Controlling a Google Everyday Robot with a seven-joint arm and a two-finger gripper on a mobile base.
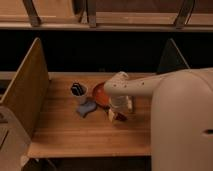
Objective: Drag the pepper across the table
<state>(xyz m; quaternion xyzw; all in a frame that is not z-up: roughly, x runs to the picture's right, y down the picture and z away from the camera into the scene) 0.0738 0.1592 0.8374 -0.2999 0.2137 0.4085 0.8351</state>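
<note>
From my seat I see the one arm [145, 87] reaching out leftward from the robot's white body [182, 125], which fills the right side of the view. The arm runs roughly level over the table [75, 135], bends at a rounded joint near the table's middle, and drops its last link straight down. The gripper [118, 111] hangs at the bottom of that link, low over the wood and close to the pepper [120, 118]. I cannot tell whether it is clamped on the pepper, merely pressed against it or still clear of it, because the wrist hides the place where they would meet. The pepper shows as a small reddish shape on the tabletop directly under the gripper, a little right of centre and just in front of the bowl [100, 93]. By my count there is one pepper, one red bowl, one cup [78, 91] with dark items standing in it, and one blue cloth [86, 108]. The cup stands just left of the bowl, and the cloth lies in front of the cup, near the gripper's left. Two upright panels bound the table, a wooden one on the left [27, 85] and a darker one on the right [172, 60].
</note>
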